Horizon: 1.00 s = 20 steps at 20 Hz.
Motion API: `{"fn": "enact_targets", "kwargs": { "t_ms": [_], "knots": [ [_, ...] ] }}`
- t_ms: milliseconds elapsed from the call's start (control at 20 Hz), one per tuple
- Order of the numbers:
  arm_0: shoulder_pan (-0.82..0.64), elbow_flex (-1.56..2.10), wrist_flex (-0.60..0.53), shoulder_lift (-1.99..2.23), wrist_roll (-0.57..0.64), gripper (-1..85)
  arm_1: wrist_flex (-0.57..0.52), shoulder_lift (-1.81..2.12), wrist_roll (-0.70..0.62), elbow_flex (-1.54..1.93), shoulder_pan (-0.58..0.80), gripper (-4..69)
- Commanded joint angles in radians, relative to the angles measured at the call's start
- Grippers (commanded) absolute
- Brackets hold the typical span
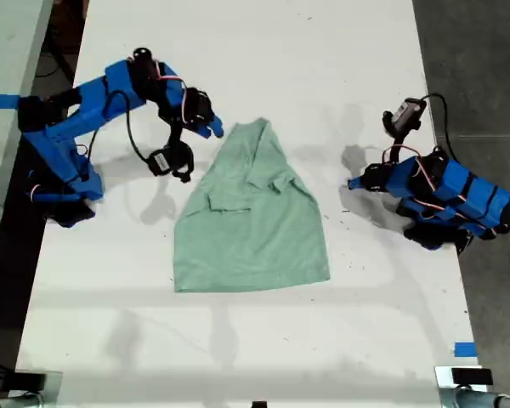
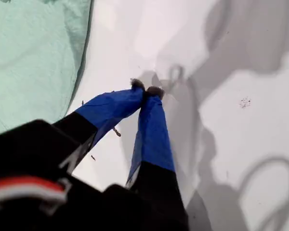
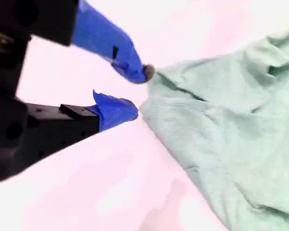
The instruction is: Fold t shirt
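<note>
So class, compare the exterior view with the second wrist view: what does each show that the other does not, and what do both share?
Only the exterior view shows the whole t shirt with its straight hem, both blue arms, my first gripper shut over bare table toward the exterior view's right, and the blue tape on the table.

Only the second wrist view shows up close that my second gripper is open, its fingertips right at the shirt's edge.

Both show the mint-green shirt lying on the white table and my second gripper beside it.
</note>
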Motion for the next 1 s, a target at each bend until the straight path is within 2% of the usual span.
{"fn": "enact_targets", "kwargs": {
  "t_ms": [0, 50, 150, 300, 350, 400, 450, 500, 600, 750, 950],
  "knots": [
    [-0.127, 0.422, -0.114, 0.614, -0.032, -0.3, -0.020, 0.014, -0.014, 0.041, 0.009, 1.6],
    [-0.146, 0.598, -0.173, 0.813, -0.041, -0.3, -0.021, 0.014, -0.015, 0.041, 0.009, 1.6],
    [-0.072, 0.913, -0.272, 1.045, -0.118, -0.3, -0.026, 0.014, -0.018, 0.041, 0.012, 1.6],
    [0.063, 1.454, -0.557, 1.361, -0.202, -0.3, -0.026, 0.014, -0.017, 0.041, 0.014, 1.6],
    [0.066, 1.626, -0.571, 1.577, -0.225, -0.3, -0.025, 0.014, -0.017, 0.043, 0.011, 1.6],
    [0.066, 1.773, -0.512, 1.824, -0.247, -0.3, -0.025, 0.014, -0.017, 0.043, 0.011, 1.6],
    [0.052, 1.821, -0.494, 1.790, -0.267, -0.3, -0.028, 0.014, -0.018, 0.044, 0.017, 1.6],
    [0.052, 1.890, -0.540, 1.766, -0.259, -0.3, -0.032, 0.014, -0.021, 0.046, 0.017, 1.6],
    [0.055, 1.953, -0.512, 1.798, -0.253, -0.3, -0.032, 0.014, -0.020, 0.046, 0.017, 1.6],
    [-0.035, 1.953, -0.497, 1.815, -0.256, 1.7, -0.028, 0.014, -0.011, 0.046, 0.008, 1.6],
    [-0.187, 1.953, -0.471, 1.802, 0.107, 3.7, -0.021, 0.014, -0.006, 0.046, 0.006, 1.6]
  ]
}}
